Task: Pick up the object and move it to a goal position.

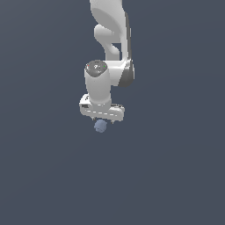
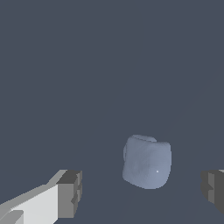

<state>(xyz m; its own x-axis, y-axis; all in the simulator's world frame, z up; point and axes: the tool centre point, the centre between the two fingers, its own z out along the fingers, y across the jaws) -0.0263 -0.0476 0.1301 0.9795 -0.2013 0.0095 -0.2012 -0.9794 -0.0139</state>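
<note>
Fingers of the white gripper (image 2: 142,192) stand spread around the tiny lumpy blue-grey blob (image 2: 147,162) at lower right of frame, off-centre, so closing might nudge it away.

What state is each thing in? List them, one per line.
Pincer: open, fingers wide apart, gripping nothing.
Blue-grey blob: loose, lying between the two fingers with a gap on each side; in the exterior view it sits just under the pincer.
Arm: reaching down over the blob, pincer pointing downward.
</note>
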